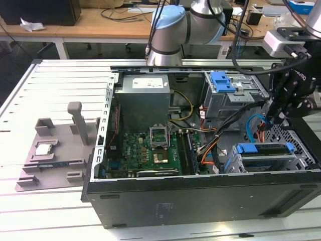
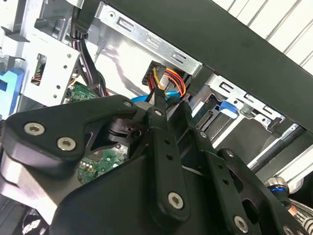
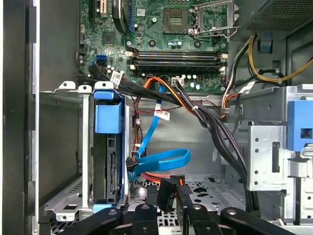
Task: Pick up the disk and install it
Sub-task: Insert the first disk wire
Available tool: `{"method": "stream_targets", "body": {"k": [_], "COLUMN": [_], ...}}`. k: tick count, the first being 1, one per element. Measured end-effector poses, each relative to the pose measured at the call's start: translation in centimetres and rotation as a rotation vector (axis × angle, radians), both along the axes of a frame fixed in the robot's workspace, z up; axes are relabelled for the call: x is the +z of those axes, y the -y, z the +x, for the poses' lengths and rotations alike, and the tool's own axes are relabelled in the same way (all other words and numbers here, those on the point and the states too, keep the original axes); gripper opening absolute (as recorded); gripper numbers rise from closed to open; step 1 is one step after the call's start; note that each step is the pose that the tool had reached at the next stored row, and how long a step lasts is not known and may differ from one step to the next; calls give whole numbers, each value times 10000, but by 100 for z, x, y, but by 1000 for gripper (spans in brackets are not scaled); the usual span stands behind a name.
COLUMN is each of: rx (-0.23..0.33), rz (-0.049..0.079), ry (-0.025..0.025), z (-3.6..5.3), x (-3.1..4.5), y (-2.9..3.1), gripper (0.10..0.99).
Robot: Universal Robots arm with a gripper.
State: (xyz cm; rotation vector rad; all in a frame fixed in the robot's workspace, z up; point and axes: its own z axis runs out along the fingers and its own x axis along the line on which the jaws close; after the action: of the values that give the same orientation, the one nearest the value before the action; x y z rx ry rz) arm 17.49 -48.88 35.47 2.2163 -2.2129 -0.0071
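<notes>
- The bench [image 1: 55, 80], a slatted white surface, carries the open computer case [image 1: 200, 196], which takes up the centre and right of the exterior view.
- The grey fixture plate [image 1: 55, 150] sits at the left of that view, with a small square chip [image 1: 43, 148] on it; I see no disk there.
- The arm [image 1: 175, 25] reaches over from the top of the frame, and my tool [image 1: 283, 108] hangs at the right edge, above the drive bay [image 1: 266, 158].
- The disk [image 3: 111, 171] appears to stand edge-on in the bay at lower left of the first wrist view, its blue rail [image 3: 108, 117] at the top.
- I judge the tool part open at a black cable connector [image 3: 166, 191], fingers not yet pinched around it just beside the disk.
- Risk, as I read it: the blue data cable [image 3: 161, 161] and the black cable bundle [image 3: 210, 122] crowd the tool, so a misaligned push could snag wires or bend the plug.
</notes>
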Motion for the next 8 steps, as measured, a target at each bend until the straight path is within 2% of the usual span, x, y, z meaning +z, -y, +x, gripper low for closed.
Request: {"method": "stream_targets", "body": {"k": [6,7,8], "rx": [0,0,0], "rz": [-54,-65,-72], "ry": [0,0,0], "z": [0,0,0], "x": [-6,-5,-6], "y": [0,0,0], "gripper": [302,282,173]}}
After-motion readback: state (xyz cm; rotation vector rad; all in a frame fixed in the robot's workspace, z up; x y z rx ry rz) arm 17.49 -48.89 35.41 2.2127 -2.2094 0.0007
